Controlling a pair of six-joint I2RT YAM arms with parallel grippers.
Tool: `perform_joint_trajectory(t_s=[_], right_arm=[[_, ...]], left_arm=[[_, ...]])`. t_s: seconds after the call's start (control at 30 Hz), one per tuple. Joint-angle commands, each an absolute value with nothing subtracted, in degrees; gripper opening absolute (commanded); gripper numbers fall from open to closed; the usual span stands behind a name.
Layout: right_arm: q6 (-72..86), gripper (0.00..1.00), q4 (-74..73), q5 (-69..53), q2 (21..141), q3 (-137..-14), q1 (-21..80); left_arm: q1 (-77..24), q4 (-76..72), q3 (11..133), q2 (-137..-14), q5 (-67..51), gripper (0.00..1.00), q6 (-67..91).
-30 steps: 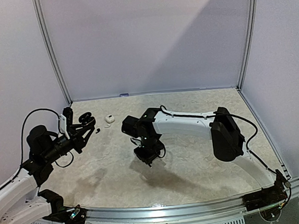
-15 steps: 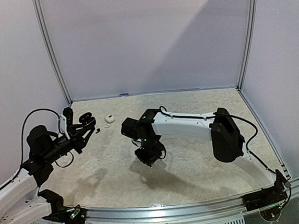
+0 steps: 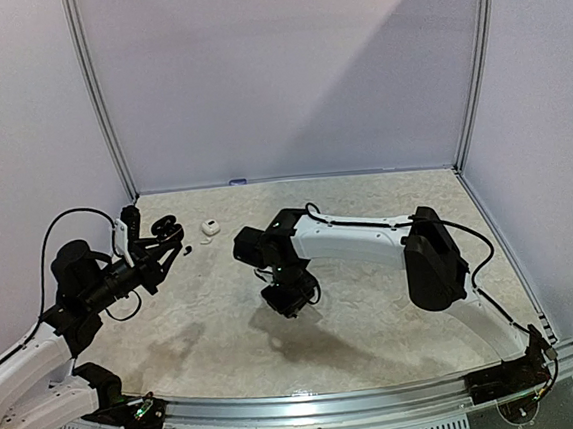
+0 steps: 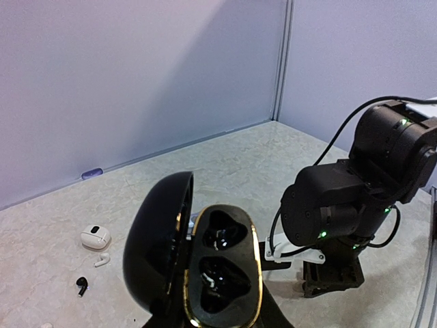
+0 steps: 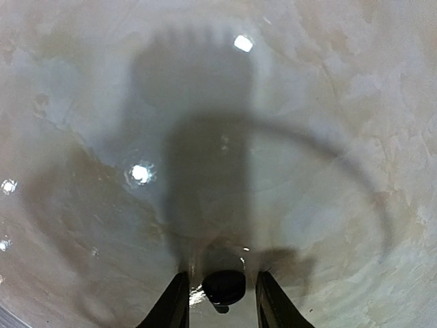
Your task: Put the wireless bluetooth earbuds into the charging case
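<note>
Right wrist view: the right gripper (image 5: 219, 275) has just eased its jaws apart. They stand narrowly either side of a black earbud (image 5: 224, 287) lying mid-worktop (image 5: 328, 137), not touching it. No grip yet, I'd say. Over by the left edge, the left gripper (image 3: 157, 244) clamps the open charging case (image 4: 205, 266).

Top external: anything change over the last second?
Barely. The right gripper drifted slightly right, low over the table. Its wrist view shows a black earbud lying between its parted jaws, not gripped. Unchanged: the left gripper holds the open black charging case up, and the white case stayed put.
</note>
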State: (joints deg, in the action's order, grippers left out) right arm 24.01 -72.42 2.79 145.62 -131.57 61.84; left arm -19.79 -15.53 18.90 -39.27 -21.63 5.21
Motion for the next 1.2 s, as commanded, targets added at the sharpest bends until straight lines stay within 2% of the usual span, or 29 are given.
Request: perform_joint_trajectory(t_s=[0.0,0.4,0.83,1.03,1.17], right_arm=[[21.53,0.34,-69.30,0.63,147.26,-132.28,62.00],[20.30,0.28,-68.28,-1.38,148.78,-132.10,61.05],[19.88,0.04,-66.94,-2.80,147.29,-132.10,60.67],[19.61,0.00,-59.93,-1.59,137.18,-132.10,58.93],[17.80,0.00,-47.24,-0.71,127.96,-129.82,59.03]], left_arm=[[-19.07,-16.52,18.01,-39.29,-21.98,0.00,5.19],[-19.07,-16.51,18.04,-39.19,-22.06,0.00,5.21],[-19.14,-16.43,18.10,-38.71,-22.50,0.00,4.76],[-19.64,-15.27,19.54,-37.42,-22.53,0.00,2.92],[-20.28,-15.66,20.99,-36.56,-21.26,0.00,1.06]])
